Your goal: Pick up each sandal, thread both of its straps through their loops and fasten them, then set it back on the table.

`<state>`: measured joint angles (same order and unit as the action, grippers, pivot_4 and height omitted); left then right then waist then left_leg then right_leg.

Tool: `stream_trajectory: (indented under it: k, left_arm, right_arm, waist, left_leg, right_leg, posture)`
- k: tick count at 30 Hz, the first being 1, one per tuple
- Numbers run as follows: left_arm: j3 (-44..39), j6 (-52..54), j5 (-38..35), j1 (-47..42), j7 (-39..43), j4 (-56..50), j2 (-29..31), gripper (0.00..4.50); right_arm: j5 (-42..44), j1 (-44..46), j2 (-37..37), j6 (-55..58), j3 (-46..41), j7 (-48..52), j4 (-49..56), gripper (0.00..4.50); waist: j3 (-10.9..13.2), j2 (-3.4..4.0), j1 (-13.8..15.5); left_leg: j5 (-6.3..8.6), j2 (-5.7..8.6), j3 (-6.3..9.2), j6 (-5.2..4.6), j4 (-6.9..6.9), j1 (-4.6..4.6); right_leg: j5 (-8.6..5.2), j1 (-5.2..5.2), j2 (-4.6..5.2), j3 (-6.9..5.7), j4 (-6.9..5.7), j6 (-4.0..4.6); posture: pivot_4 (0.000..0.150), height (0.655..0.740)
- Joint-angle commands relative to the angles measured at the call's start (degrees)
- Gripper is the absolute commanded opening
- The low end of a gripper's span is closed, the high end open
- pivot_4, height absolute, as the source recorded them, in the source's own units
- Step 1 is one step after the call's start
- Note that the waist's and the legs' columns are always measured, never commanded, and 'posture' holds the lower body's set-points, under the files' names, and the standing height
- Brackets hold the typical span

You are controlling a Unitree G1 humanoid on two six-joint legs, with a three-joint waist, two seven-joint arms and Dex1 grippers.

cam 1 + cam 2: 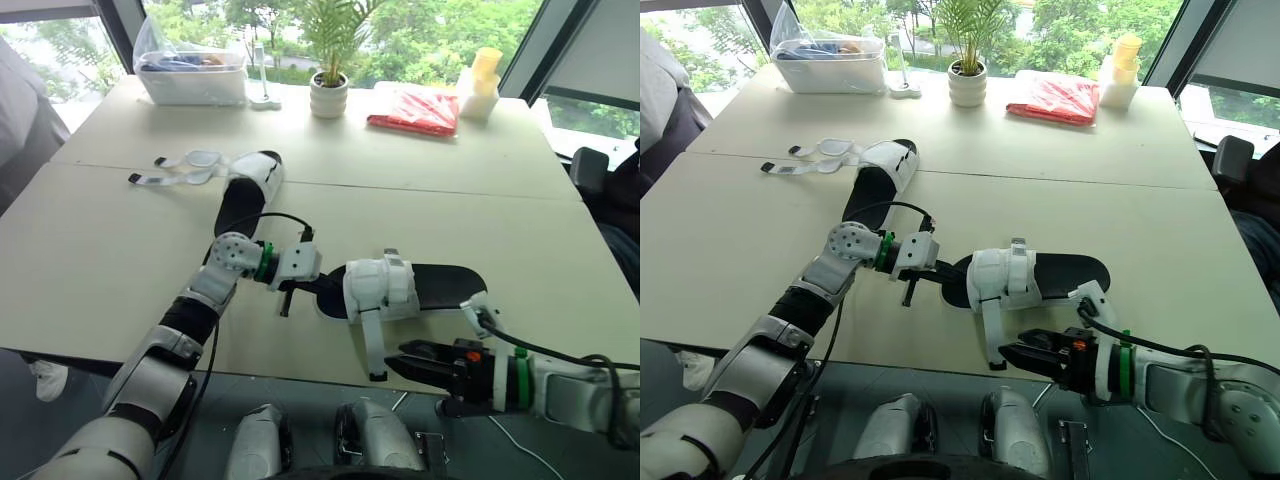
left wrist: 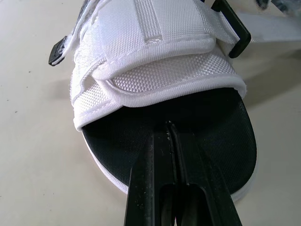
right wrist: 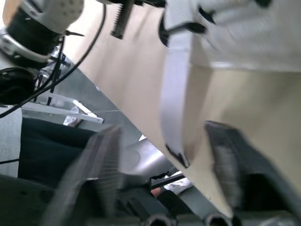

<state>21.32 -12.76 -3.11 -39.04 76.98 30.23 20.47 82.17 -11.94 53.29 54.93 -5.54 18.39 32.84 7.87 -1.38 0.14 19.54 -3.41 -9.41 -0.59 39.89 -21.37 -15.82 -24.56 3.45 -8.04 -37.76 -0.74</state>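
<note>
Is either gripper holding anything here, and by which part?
Nothing is clearly gripped. The left gripper, shut, rests on the black footbed of the near sandal; the right gripper is open just short of its hanging strap.

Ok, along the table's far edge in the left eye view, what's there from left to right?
Plastic bin → white stand → potted plant → red bag → yellow-white containers.

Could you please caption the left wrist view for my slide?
Left gripper, shut, rests on the sandal's black footbed.
</note>
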Motion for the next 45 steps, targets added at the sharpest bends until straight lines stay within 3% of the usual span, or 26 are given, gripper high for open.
stream_trajectory:
  k: [1, 6, 7, 9, 13, 19, 25, 33, 36, 41, 45]
  left_arm:
    - [1.8, 0.9, 2.3, 1.4, 0.9, 0.9, 1.1, 0.0]
    - [1.8, 0.6, 2.4, 2.0, 0.7, 0.9, 1.3, 0.0]
    - [1.8, 0.6, 2.4, 2.0, 0.8, 0.7, 1.4, 0.0]
    - [1.7, 0.9, 2.3, 2.0, 0.8, 0.5, 1.5, 0.0]
    - [1.7, 1.0, 2.4, 2.1, 0.7, 0.2, 1.6, 0.0]
    - [2.7, -1.3, 3.8, 1.9, 0.1, 1.2, 1.5, 0.0]
    - [3.6, -3.0, 4.4, 2.0, 0.0, 1.9, 1.1, 0.0]
    - [4.0, -3.1, 4.3, 2.1, 0.0, 1.7, 0.8, 0.0]
    - [4.0, -3.1, 4.3, 2.2, -0.3, 1.7, 0.8, 0.0]
    - [3.8, -3.0, 4.3, 2.6, -0.5, 1.4, 1.1, 0.0]
    - [3.7, -2.7, 4.2, 2.9, -0.7, 1.1, 1.3, 0.0]
  right_arm:
    - [-2.7, 3.4, -2.5, 1.7, 3.6, 0.0, -1.9, 2.9]
    - [-1.2, 8.5, -7.5, 4.2, 6.9, -2.2, -2.6, 2.9]
    - [-1.0, 9.0, -8.2, 4.6, 7.1, -2.6, -2.4, 2.66]
    - [-0.5, 9.1, -8.6, 5.4, 7.3, -2.5, -1.5, 2.08]
    - [1.9, 7.9, -7.9, 5.9, 5.4, -2.6, 0.5, 0.01]
    - [12.9, 10.3, -1.8, 4.7, -1.6, -1.3, 5.3, 0.01]
    - [19.7, 25.2, 1.0, 4.8, 2.2, -4.7, 0.7, 0.01]
    - [16.5, 38.1, -4.4, 7.9, 10.5, -14.7, -14.1, 0.01]
    - [17.7, 39.3, -5.7, 9.1, 10.5, -16.0, -17.2, 0.89]
    - [22.5, 42.3, -8.2, 7.7, 8.6, -20.1, -22.4, 3.43]
    - [23.1, 44.8, -7.9, 8.0, 6.4, -20.4, -23.6, 3.43]
  waist:
    - [0.0, 0.0, 0.0]
    - [0.0, 0.04, -0.1]
    - [0.0, 0.04, 0.0]
    - [0.0, 0.04, 0.0]
    - [0.0, 0.04, 0.0]
    - [0.0, 0.04, -0.1]
    - [0.0, 0.09, 0.2]
    - [0.0, 0.09, 0.4]
    - [0.0, 0.12, 0.1]
    - [0.0, 0.15, 0.0]
    - [0.0, 0.15, 0.0]
  left_leg:
    - [0.0, 0.0, 0.0, 0.01, 0.0, 0.0]
    - [-0.01, 0.0, 0.0, 0.01, 0.0, 0.0]
    - [-0.01, 0.0, 0.0, 0.02, 0.0, 0.0]
    - [-0.01, 0.0, 0.01, 0.02, 0.0, 0.0]
    - [-0.01, 0.0, 0.01, 0.02, 0.0, -0.01]
    - [-0.01, 0.0, 0.01, 0.02, 0.01, -0.01]
    - [-0.01, 0.0, 0.03, 0.02, 0.02, -0.03]
    - [-0.01, 0.02, 0.07, 0.01, 0.09, -0.1]
    - [-0.02, 0.02, 0.07, 0.02, 0.1, -0.08]
    - [-0.03, 0.02, 0.07, 0.05, 0.11, -0.03]
    - [-0.03, 0.02, 0.07, 0.05, 0.12, -0.04]
  right_leg:
    - [0.0, 0.0, 0.0, 0.0, 0.0, 0.0]
    - [0.0, 0.0, 0.0, -0.01, -0.01, 0.0]
    - [0.0, 0.0, 0.0, -0.01, -0.02, 0.0]
    - [0.0, 0.0, 0.0, -0.02, -0.02, 0.0]
    - [0.0, 0.0, 0.01, -0.02, -0.02, 0.0]
    - [0.0, 0.0, 0.01, -0.02, -0.02, 0.0]
    - [0.0, 0.0, 0.02, -0.04, -0.01, 0.01]
    - [0.01, 0.01, 0.06, -0.06, -0.01, 0.01]
    - [0.01, 0.01, 0.06, -0.05, -0.07, 0.01]
    - [0.01, 0.02, 0.08, -0.05, -0.13, 0.01]
    - [0.01, 0.02, 0.09, -0.06, -0.14, 0.01]
  posture:
    - [0.15, 0.7278]
    - [0.15, 0.7278]
    - [0.15, 0.7278]
    - [0.15, 0.7278]
    - [0.15, 0.7278]
    - [0.15, 0.7278]
    - [0.15, 0.7278]
    - [0.15, 0.7278]
    - [0.15, 0.7278]
    - [0.15, 0.7278]
    - [0.15, 0.7278]
